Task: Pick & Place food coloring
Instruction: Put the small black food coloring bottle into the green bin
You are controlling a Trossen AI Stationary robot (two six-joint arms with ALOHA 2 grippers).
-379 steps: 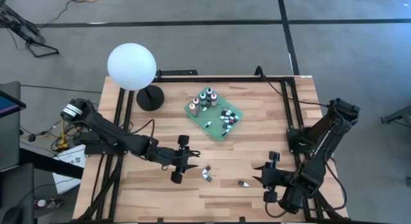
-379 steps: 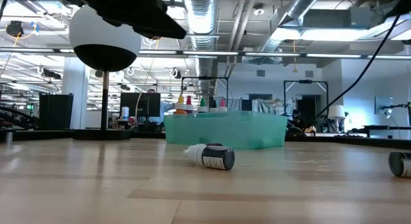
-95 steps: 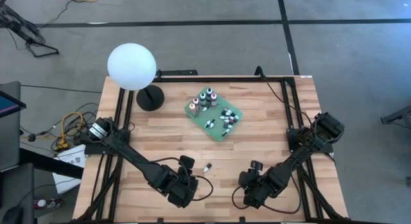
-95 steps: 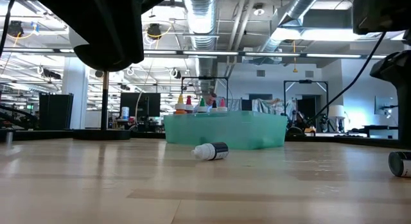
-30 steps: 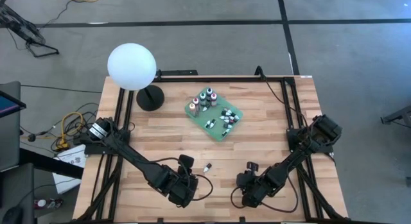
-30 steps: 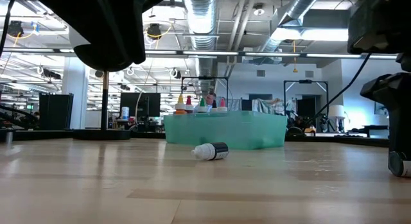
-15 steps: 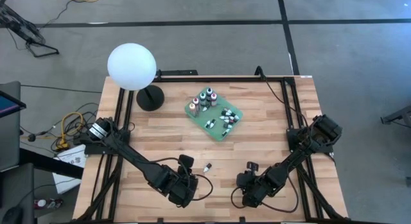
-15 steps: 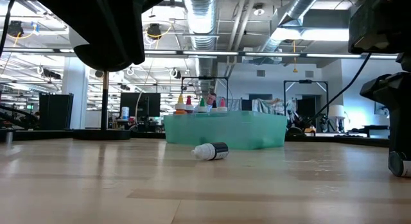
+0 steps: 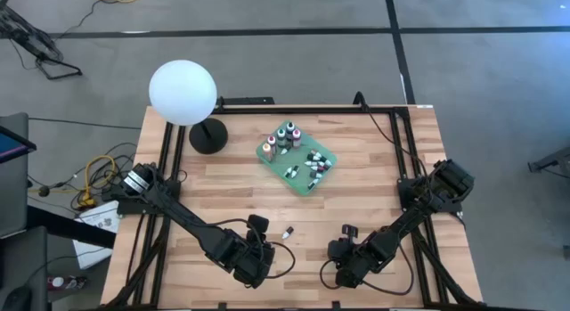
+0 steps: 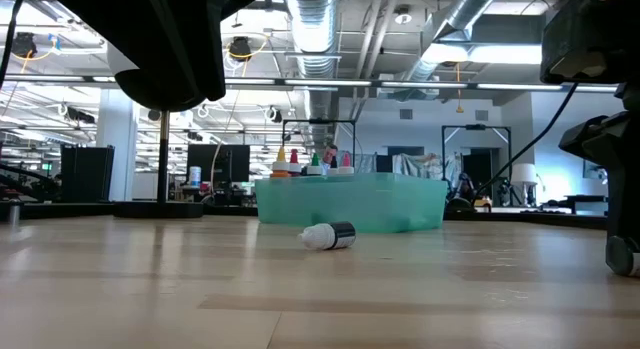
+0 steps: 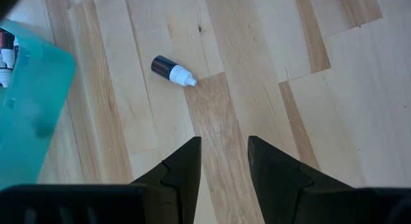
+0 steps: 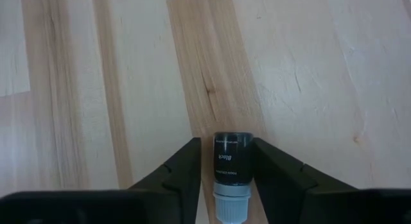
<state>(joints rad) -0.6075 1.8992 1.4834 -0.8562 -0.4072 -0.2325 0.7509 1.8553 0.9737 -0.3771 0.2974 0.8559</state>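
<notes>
A small black food coloring bottle (image 12: pixel 231 161) lies on its side on the wood, lengthwise between the fingers of my right gripper (image 12: pixel 226 147), near the table's front edge; its pale cap points back at the wrist. A second small dark bottle with a white tip (image 9: pixel 287 232) (image 11: pixel 173 71) lies on its side farther in. Past it stands the green tray (image 9: pixel 283 171) with several more bottles, some upright. My left gripper (image 11: pixel 225 147) hovers near the front edge, left of the loose bottle, its fingers a little apart with only bare wood between them. My right gripper's fingers slant down from the right and flank the black bottle's body, lying along it. One finger (image 12: pixel 260 156) seems to lie against the bottle's side (image 12: pixel 248 153). A strip of table shows between the other finger and the bottle. The bottle rests on the table.
A white globe lamp (image 9: pixel 183 93) on a black base stands at the far left corner. The green tray (image 10: pixel 350 204) sits at the middle back. A black frame runs along the table's sides. The loose bottle with a white tip lies on the wood between the two grippers.
</notes>
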